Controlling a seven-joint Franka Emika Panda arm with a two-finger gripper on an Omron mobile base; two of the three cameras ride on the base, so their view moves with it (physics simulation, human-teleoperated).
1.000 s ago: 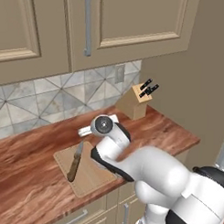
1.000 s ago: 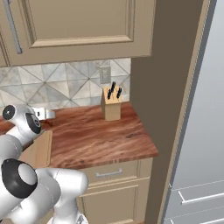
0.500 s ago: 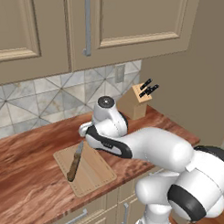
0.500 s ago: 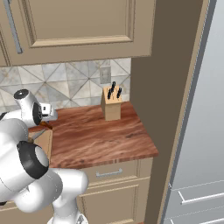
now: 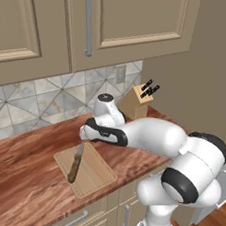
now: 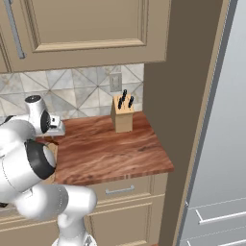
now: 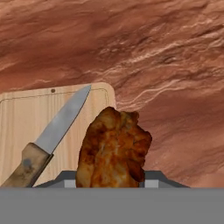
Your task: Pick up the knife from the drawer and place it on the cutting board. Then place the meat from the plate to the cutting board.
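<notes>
My gripper [image 7: 109, 183] is shut on the meat [image 7: 114, 148], a reddish-brown lump held between the fingertips just above the wooden counter, off the corner of the cutting board [image 7: 26, 118]. The knife [image 7: 57, 127], with a brown handle and a grey blade, lies slantwise on that board. From the left base camera the hand [image 5: 86, 132] hovers over the far right corner of the cutting board [image 5: 92, 172], where the knife [image 5: 76, 162] rests. The plate is out of view.
A wooden knife block [image 5: 133, 104] with black handles stands at the back of the counter [image 5: 29, 190], also seen as the knife block [image 6: 122, 117]. Upper cabinets hang overhead. A tall grey fridge [image 6: 216, 144] bounds the counter's right end.
The arm has unfolded, its elbow swinging out to the right. The hand has shifted slightly up and toward the backsplash, staying near the board's far corner. Knife and board are unmoved.
</notes>
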